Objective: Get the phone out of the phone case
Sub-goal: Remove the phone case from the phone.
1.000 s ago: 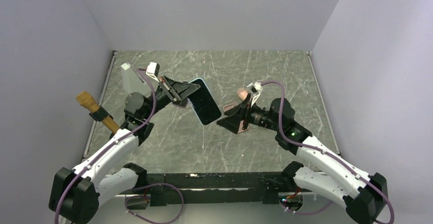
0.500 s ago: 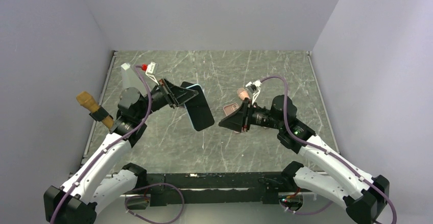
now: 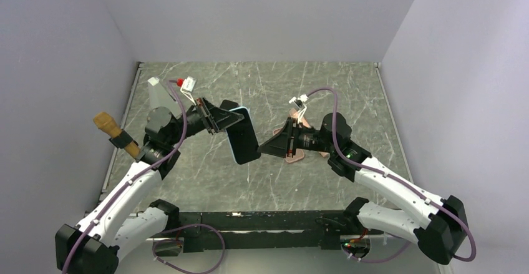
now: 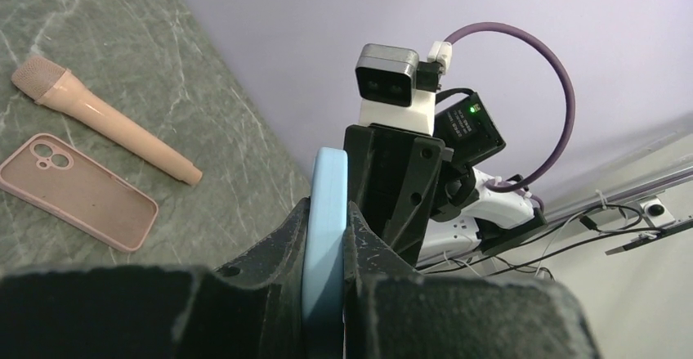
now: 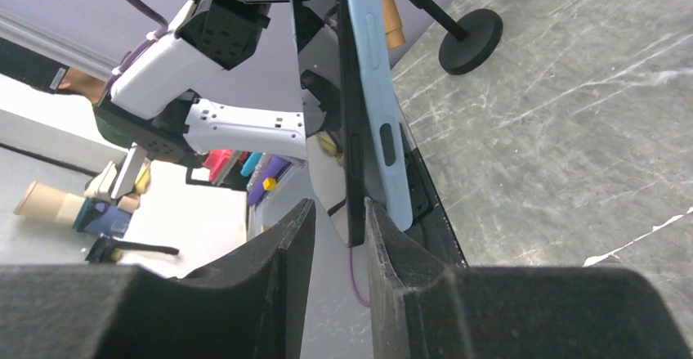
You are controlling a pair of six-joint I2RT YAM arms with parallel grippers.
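Observation:
The phone (image 3: 243, 135), black-fronted and set in a light blue phone case (image 4: 325, 236), hangs in the air over the middle of the table. My left gripper (image 3: 224, 119) is shut on the cased phone's upper end; both fingers press the blue case (image 5: 380, 89). My right gripper (image 3: 263, 148) has come up to the phone's lower right corner. In the right wrist view the phone's black edge (image 5: 353, 146) reaches in between my right gripper's (image 5: 337, 208) fingers. It lies against the right finger, with a gap to the left one. The jaws stand apart.
A pink phone case (image 4: 78, 191) and a pink microphone (image 4: 106, 122) lie on the marble table (image 3: 349, 93) under the right arm. A brown-headed microphone on a stand (image 3: 107, 124) is at the left edge, its round base (image 5: 471, 40) nearby. A white block (image 3: 153, 82) sits back left.
The left arm has kept the phone nearly in place and turned it a little. The right gripper has moved left to the phone's corner and its jaws have narrowed.

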